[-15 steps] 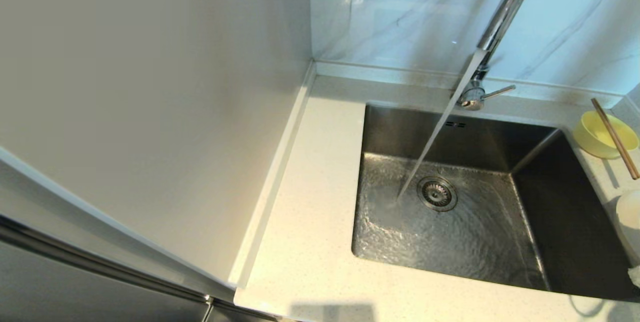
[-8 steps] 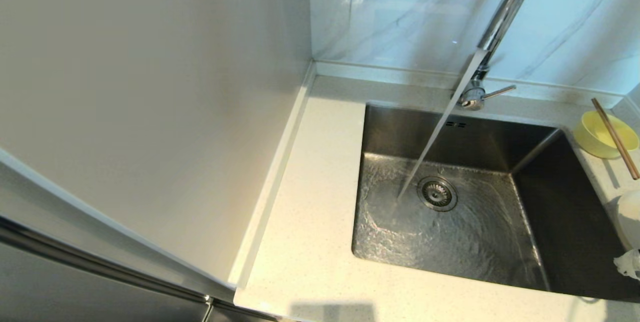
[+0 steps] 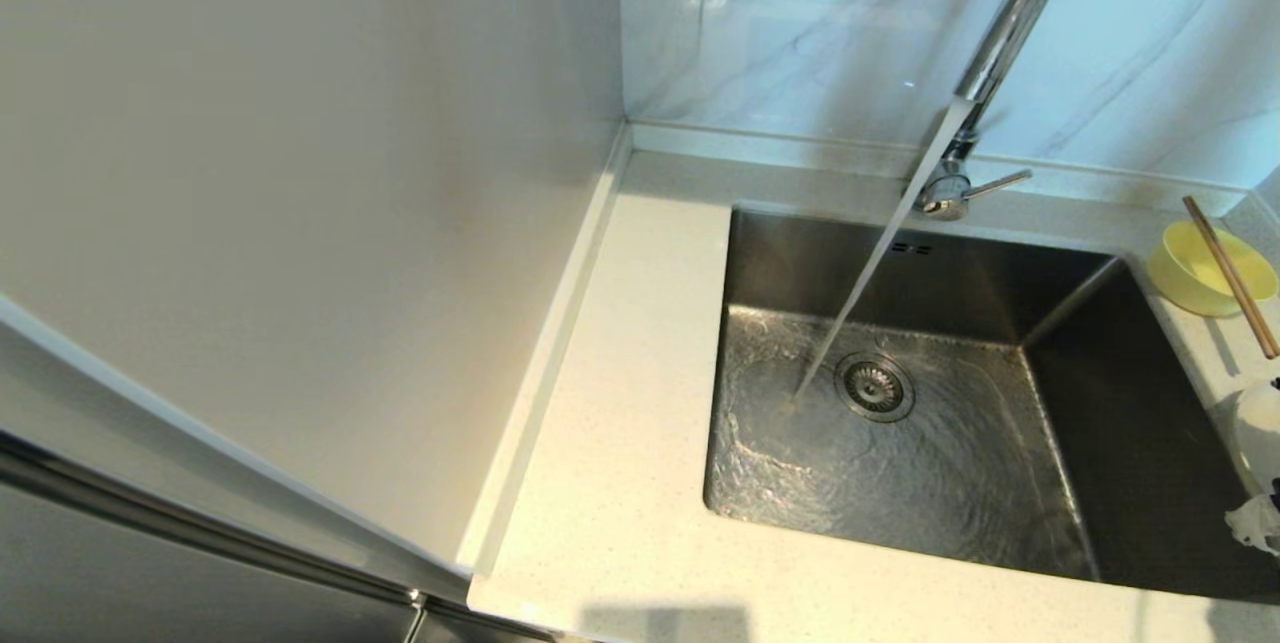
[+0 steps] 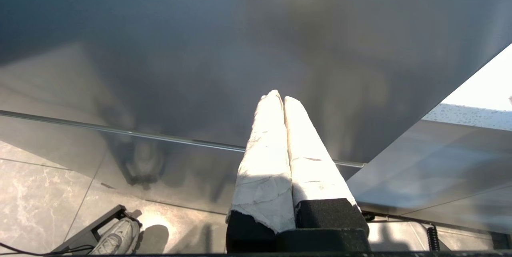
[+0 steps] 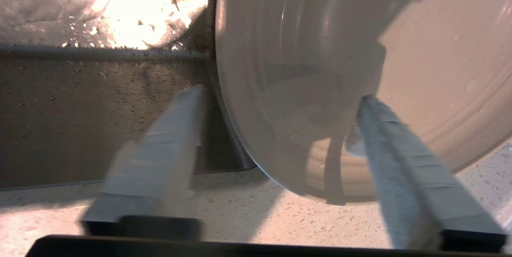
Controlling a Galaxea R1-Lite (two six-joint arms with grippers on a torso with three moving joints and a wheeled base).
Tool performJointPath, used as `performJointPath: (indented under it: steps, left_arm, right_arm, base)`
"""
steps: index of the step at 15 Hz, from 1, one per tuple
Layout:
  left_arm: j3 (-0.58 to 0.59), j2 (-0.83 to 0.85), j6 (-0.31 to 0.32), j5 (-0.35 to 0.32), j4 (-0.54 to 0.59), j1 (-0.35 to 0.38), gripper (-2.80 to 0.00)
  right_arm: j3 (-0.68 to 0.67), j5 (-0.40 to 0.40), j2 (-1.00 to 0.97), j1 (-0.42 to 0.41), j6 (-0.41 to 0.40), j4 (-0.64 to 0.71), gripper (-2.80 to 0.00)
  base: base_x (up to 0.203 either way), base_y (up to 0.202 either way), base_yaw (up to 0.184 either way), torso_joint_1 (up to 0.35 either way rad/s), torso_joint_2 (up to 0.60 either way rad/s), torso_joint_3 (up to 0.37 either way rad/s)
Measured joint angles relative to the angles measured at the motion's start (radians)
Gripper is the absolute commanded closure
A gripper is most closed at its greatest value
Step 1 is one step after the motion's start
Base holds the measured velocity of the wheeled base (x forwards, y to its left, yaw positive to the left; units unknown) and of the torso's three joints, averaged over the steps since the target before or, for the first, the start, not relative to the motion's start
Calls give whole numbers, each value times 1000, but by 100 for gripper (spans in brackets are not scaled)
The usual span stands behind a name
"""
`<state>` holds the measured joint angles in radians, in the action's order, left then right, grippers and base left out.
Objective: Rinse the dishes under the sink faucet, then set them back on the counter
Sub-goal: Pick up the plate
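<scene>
pale-yellow bowl (image 3: 1210, 271), white plate (image 5: 360, 69), brown chopsticks (image 3: 1232, 276)

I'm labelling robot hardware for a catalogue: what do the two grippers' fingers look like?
The left gripper has two long tapered fingers wrapped in creased white tape, set in black blocky mounts. The right gripper has flat, straight fingers banded in pale grey tape, on a black base bar.
</scene>
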<state>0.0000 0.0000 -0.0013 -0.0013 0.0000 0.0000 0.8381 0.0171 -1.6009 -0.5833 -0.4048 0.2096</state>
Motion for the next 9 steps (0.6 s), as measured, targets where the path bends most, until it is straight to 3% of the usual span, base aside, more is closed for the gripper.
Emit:
performJointPath:
  steps: [9]
  left_arm:
    - [0, 0, -1, -1, 0, 0, 0]
  right_arm:
    - [-21, -5, 16, -1, -2, 1, 0]
  base:
    - [0, 0, 0, 0, 0, 0]
